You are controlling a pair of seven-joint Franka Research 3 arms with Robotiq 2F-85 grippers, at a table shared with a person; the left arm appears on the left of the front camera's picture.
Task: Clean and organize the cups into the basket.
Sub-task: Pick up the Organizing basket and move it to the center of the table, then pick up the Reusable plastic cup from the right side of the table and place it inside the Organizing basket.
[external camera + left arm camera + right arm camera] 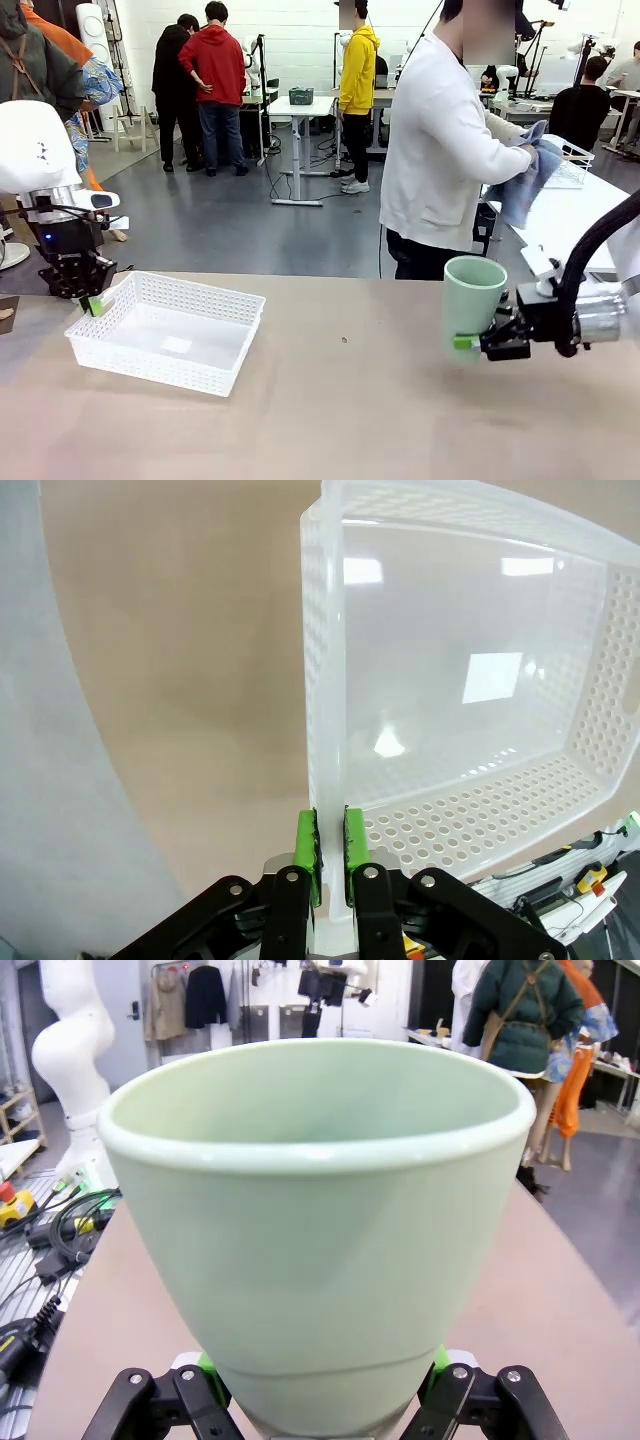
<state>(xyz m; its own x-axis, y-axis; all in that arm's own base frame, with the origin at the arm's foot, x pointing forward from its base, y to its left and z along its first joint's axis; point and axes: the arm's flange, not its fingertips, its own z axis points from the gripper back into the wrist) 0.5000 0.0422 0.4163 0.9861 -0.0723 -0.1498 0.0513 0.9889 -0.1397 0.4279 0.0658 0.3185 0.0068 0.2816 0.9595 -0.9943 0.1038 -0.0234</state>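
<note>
- While the left gripper (97, 300) (331, 832) pinches its green pads shut on the thin perforated wall, the basket (152, 368) (330, 670) lies at the table's left: shallow, rectangular, glossy white plastic lattice.
- Right gripper (468, 339) (320, 1402) is clamped around the narrow base of the mint cup (473, 295) (320, 1240), a smooth, tapered tumbler with a rolled rim, upright at the table's right.
- Table (380, 420): matte tan.
- Beyond, a person (440, 150) in white holds a blue cloth (525, 180); the floor (250, 220) is grey.
</note>
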